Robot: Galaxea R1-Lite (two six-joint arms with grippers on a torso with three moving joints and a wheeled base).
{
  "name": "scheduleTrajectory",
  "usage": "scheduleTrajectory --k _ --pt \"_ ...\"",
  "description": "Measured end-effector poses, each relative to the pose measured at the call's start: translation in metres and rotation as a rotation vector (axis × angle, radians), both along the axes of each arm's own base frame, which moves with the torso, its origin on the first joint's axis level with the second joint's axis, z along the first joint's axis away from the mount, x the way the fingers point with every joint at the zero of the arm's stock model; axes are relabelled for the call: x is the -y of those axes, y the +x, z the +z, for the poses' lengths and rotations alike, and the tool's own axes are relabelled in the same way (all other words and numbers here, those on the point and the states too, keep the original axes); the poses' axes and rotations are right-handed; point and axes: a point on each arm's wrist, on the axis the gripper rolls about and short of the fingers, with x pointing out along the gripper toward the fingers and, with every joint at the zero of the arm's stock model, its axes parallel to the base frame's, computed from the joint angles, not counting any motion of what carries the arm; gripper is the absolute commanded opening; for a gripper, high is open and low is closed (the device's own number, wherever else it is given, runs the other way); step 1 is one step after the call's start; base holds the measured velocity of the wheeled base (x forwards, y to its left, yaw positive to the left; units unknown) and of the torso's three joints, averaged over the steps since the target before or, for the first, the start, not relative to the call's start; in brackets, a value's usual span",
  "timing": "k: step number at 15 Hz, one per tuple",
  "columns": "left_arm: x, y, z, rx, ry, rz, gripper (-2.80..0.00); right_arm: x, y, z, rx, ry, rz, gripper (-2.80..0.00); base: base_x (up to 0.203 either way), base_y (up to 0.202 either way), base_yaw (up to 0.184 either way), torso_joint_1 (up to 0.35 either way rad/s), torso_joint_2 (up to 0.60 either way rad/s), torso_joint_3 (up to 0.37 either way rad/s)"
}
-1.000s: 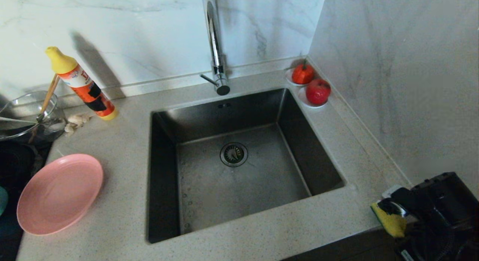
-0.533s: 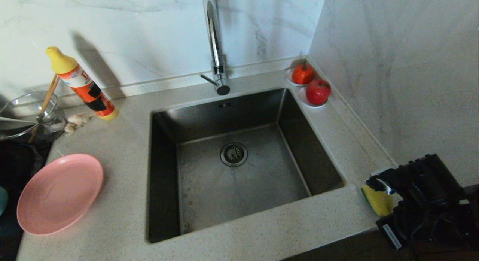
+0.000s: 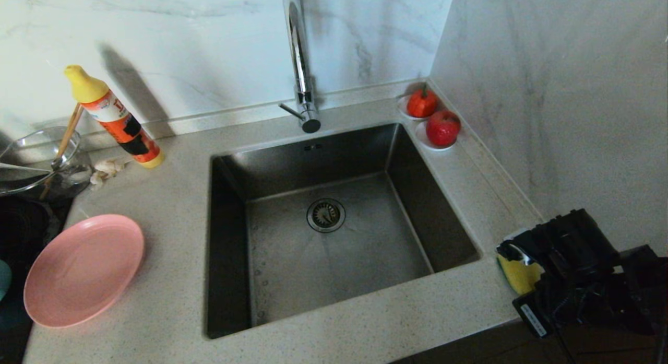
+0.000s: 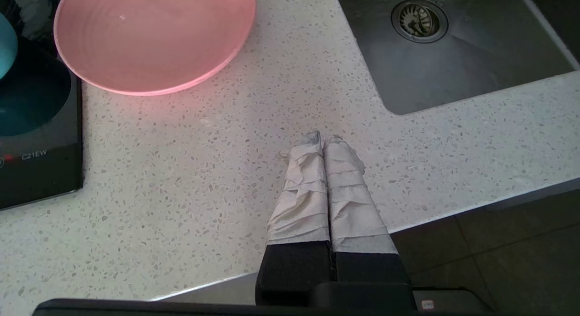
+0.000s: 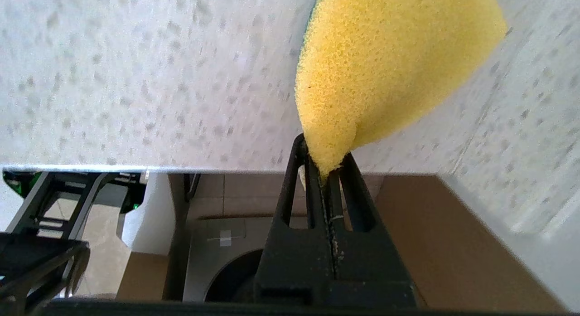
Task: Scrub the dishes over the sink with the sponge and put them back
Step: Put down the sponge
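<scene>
**Right hand holds the sponge at the table's right front corner**

The right hand (image 3: 514, 262) is above the speckled table (image 3: 172, 212), at its front right corner, just to the right of the sink (image 3: 334, 233). Its two black fingers (image 5: 317, 202) are pressed together on one pinched corner of the yellow sponge (image 5: 385, 66), and the rest of the sponge spreads out beyond the fingertips. A thin dark green layer shows along one edge of it. In the head view the sponge (image 3: 516, 272) is over the table edge, not over the basin.

The left hand (image 4: 322, 141) is parked near the front edge of the table, between the pink plate (image 4: 149, 35) and the sink. Its fingers (image 4: 303, 189), wrapped in pale tape, are closed flat against each other and hold nothing.

The pink plate (image 3: 81, 270) lies on the table to the left of the sink. The teal-blue bowl (image 4: 7, 46) is only partly seen beside it, on a black cooktop (image 4: 41, 171). The chopsticks (image 3: 65, 139) stand tilted in a clear glass bowl (image 3: 31, 160) at the back left. The sink has a round drain strainer (image 3: 326, 215) and a chrome tap (image 3: 300, 61) behind it.
</scene>
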Motion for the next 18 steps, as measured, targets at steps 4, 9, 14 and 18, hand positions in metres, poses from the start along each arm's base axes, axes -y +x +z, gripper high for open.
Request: scheduleTrajectory --k 4,9,14,18 --pt "0.0 0.0 0.0 0.0 0.0 0.0 -2.8 0.0 0.007 0.006 0.021 -0.014 0.012 -2.8 0.0 0.0 0.0 0.0 0.0 0.0" --pt "0.0 0.0 0.0 0.0 0.0 0.0 -2.8 0.0 0.01 0.009 0.032 -0.019 0.014 -2.8 0.0 0.0 0.0 0.0 0.0 0.0" --pt "0.0 0.0 0.0 0.0 0.0 0.0 -2.8 0.001 0.011 0.012 0.052 -0.029 0.008 0.0 0.0 0.0 0.0 0.0 0.0 0.0" --pt "0.0 0.0 0.0 0.0 0.0 0.0 -2.8 0.001 0.013 0.018 0.085 -0.014 0.002 0.0 0.0 0.0 0.0 0.0 0.0 0.0"
